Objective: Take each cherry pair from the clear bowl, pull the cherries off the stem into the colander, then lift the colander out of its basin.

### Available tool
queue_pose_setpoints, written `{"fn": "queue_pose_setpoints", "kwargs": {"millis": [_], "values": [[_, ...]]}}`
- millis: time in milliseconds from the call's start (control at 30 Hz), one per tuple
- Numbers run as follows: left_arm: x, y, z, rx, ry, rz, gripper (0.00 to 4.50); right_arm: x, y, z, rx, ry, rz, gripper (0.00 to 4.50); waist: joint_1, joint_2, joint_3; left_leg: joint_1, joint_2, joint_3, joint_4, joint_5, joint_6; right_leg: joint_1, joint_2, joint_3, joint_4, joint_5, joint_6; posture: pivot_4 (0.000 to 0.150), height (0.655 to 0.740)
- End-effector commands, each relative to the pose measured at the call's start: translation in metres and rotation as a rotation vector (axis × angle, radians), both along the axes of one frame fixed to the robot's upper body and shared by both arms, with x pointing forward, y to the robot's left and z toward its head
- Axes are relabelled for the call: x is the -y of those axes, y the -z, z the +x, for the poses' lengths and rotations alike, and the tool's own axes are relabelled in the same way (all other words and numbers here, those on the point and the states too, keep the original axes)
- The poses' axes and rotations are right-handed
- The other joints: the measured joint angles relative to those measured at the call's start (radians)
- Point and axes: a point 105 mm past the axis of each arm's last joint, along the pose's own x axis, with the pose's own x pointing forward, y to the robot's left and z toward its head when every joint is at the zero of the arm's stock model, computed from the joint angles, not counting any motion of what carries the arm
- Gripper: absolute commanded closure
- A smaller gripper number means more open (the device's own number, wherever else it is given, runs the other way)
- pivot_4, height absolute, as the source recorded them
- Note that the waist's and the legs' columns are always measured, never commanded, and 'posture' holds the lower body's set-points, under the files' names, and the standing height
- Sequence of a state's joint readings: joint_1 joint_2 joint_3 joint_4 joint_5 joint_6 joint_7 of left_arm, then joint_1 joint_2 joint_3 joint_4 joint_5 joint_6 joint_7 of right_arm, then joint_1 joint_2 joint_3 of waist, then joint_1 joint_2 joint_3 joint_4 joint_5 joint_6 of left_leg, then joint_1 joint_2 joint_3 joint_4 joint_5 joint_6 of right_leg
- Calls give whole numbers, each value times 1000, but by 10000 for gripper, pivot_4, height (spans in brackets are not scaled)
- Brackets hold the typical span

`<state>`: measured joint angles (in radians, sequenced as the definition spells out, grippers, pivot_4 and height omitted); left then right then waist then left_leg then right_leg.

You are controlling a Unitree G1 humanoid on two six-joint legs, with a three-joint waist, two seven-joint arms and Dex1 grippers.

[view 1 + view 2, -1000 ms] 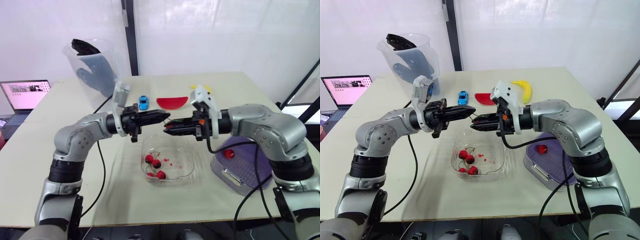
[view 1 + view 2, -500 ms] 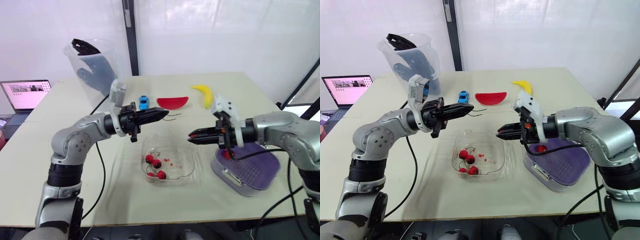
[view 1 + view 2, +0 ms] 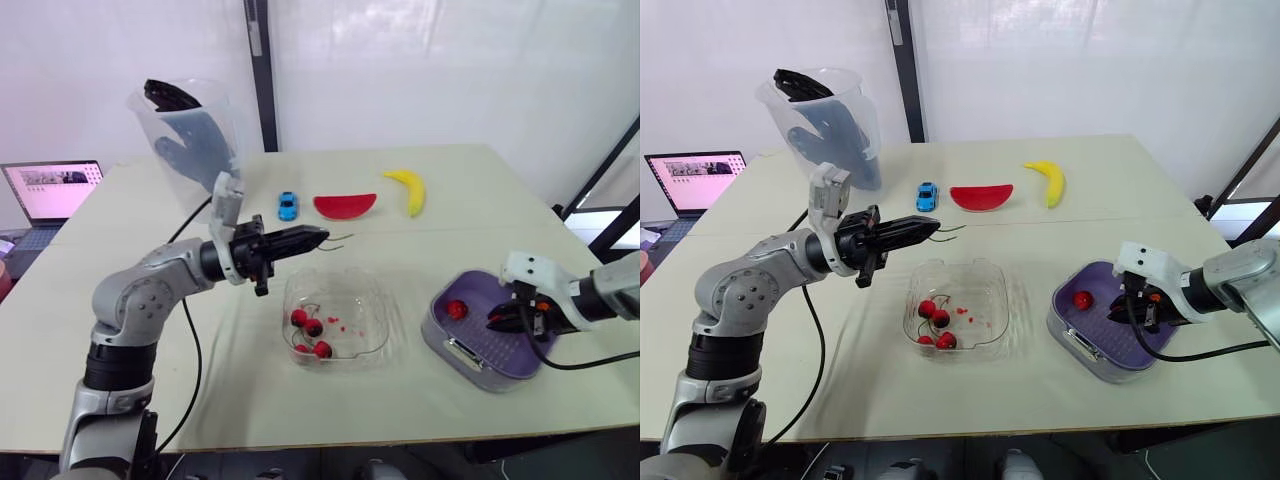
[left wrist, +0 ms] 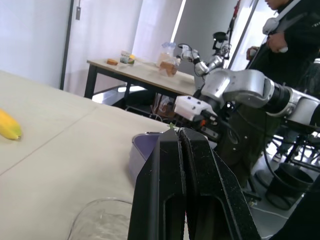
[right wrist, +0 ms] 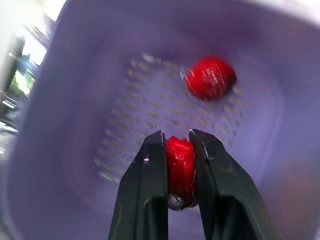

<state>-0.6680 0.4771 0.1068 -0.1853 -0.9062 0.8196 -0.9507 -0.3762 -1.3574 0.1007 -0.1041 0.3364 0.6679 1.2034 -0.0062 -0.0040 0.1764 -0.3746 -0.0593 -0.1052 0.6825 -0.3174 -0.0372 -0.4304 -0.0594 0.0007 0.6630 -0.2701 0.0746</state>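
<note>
My right gripper (image 3: 497, 320) hangs low over the purple colander (image 3: 520, 355) at the right and is shut on a red cherry (image 5: 180, 165). A second cherry (image 5: 210, 77) lies loose on the colander's perforated floor. My left gripper (image 3: 322, 237) is above the far left edge of the clear bowl (image 3: 345, 278), pinching a thin bare stem (image 3: 338, 240) that sticks out past its tips. Several cherries on stems (image 3: 310, 326) lie in the bowl's left half.
At the back of the table are a banana (image 3: 408, 188), a red watermelon slice (image 3: 345, 205) and a small blue toy car (image 3: 287, 205). A tall clear jug with a dark glove inside (image 3: 190, 130) stands back left. A laptop (image 3: 50, 188) sits beyond the left edge.
The two grippers were tip to tip above the bowl. My right gripper has pulled away to the right with a cherry and dropped over the colander. My left gripper kept the stem and drew back slightly.
</note>
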Motion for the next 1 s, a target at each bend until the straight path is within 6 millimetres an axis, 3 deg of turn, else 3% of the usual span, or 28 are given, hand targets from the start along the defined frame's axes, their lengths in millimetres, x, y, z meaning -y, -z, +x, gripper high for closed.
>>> {"fn": "queue_pose_setpoints", "kwargs": {"millis": [33,133,200,233,367,500,600,767,1000], "values": [[-3,-9,-6,45,-5,-1,45000,1,-8,4,37,-1,-7,29072,-1,0,0,0,0,0,0,0,0,0,0,0,0,0,0,1500,7400],[-5,-8,-6,44,-15,4,45000,-1,-18,5,54,-3,8,14182,-3,0,0,0,0,0,0,0,0,0,0,0,0,0,0,1500,7400],[-7,-10,-6,48,-27,-4,45000,-4,-35,4,74,-18,25,3322,-4,0,0,0,0,0,0,0,0,0,0,0,0,0,0,1500,7400],[-8,-10,-6,49,-29,-5,45000,-7,-45,4,92,-33,34,561,-4,1,0,0,0,0,0,0,0,0,0,0,0,0,0,1500,7400],[-12,-7,-8,37,-40,4,45000,-35,-77,-4,111,-140,179,561,-4,2,1,0,0,0,-1,0,0,0,0,0,0,0,0,1500,7400],[-19,-3,-7,20,-78,18,45000,-44,-76,-13,56,-202,199,561,-2,1,1,0,0,-1,0,0,0,1,0,-1,-1,0,0,1500,7400],[-36,-1,4,0,-200,-5,45000,-57,-84,-14,73,-247,242,561,0,1,1,0,0,-1,0,0,1,1,-1,-1,-1,0,0,1500,7400],[-89,38,12,-196,-429,40,45000,-98,-103,-19,95,-406,378,561,-15,2,1,1,1,0,-2,0,0,0,1,1,0,0,0,1500,7400],[-131,109,-9,-516,-584,139,45000,-110,-106,-15,120,-467,390,561,14,2,2,-1,0,-1,0,-3,5,0,-1,0,-2,0,0,1500,7400]]}}
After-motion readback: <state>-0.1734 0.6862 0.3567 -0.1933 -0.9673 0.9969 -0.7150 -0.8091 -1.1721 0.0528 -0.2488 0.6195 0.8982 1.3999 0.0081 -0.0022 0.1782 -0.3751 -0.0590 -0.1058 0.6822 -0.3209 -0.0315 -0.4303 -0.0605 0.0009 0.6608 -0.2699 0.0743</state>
